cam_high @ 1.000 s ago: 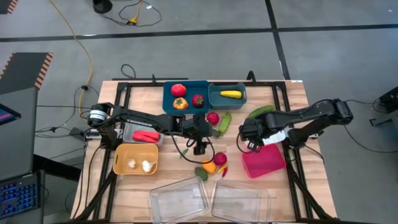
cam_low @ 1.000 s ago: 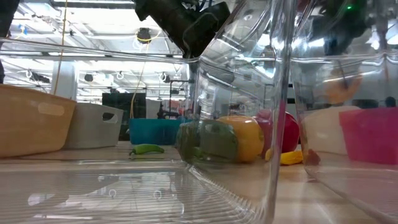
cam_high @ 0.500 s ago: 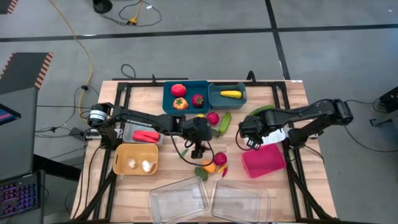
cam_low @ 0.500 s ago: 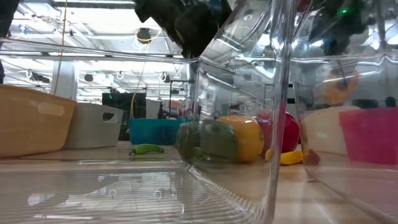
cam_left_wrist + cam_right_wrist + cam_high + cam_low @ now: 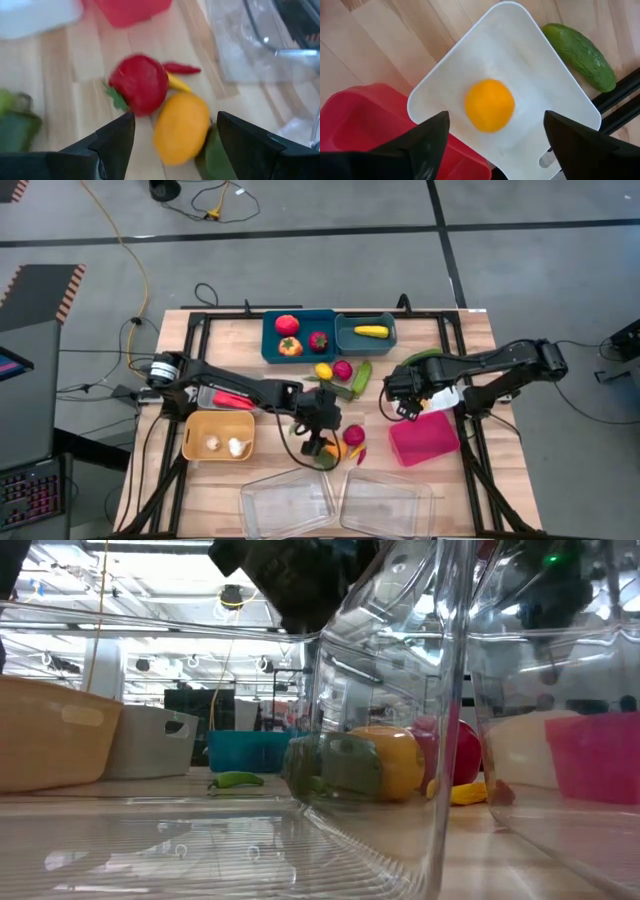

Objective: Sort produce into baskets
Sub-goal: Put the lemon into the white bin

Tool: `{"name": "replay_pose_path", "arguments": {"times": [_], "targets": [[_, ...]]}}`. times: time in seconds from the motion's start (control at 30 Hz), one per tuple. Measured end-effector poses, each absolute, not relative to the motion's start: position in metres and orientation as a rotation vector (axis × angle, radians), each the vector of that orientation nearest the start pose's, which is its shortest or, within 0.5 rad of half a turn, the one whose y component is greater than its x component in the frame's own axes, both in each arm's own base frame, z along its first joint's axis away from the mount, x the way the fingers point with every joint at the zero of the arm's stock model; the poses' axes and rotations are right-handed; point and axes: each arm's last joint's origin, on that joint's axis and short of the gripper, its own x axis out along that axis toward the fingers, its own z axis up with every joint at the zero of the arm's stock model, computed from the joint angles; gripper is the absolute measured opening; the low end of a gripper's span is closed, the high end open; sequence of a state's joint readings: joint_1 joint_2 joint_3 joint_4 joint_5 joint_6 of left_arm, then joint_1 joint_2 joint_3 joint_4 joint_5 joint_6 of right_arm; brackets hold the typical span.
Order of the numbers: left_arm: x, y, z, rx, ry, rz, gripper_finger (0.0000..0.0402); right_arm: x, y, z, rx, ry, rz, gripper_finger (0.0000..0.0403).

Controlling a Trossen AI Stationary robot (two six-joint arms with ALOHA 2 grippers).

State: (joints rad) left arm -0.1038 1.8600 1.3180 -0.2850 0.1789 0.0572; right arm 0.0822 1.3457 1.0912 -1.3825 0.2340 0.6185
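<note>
High view shows the left tool spread wide over an orange fruit mid-desk. Right tool gapes wide, empty, above the white bin holding an orange ball.

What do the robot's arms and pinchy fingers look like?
Both arms are dark, nearly black, made of long jointed sections. The left arm has a round silver part near its base and a thin black cable looping beside its gripper. The right gripper is blocky. Each gripper has two flat, dark fingers.

Overhead, table-level and two close wrist cameras share the table.
</note>
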Motion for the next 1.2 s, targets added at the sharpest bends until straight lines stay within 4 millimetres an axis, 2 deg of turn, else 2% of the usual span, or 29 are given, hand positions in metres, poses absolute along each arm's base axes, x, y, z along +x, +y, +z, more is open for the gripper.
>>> {"name": "replay_pose_path", "arguments": {"times": [0.23,0.57,0.9,1.2], "targets": [[0.403,-0.059,0.192,0.026,0.860,-0.309,0.0267,0.208,0.010,0.261,0.223,1.496,-0.602,0.0365],[0.405,-0.060,0.176,0.018,0.909,-0.313,0.0267,0.210,0.011,0.261,0.231,1.474,-0.595,0.0366],[0.412,-0.062,0.145,-0.010,0.963,-0.357,0.0267,0.210,0.011,0.261,0.233,1.471,-0.594,0.0366],[0.414,-0.063,0.142,-0.013,0.952,-0.368,0.0252,0.210,0.011,0.261,0.233,1.471,-0.594,0.0366]]}}
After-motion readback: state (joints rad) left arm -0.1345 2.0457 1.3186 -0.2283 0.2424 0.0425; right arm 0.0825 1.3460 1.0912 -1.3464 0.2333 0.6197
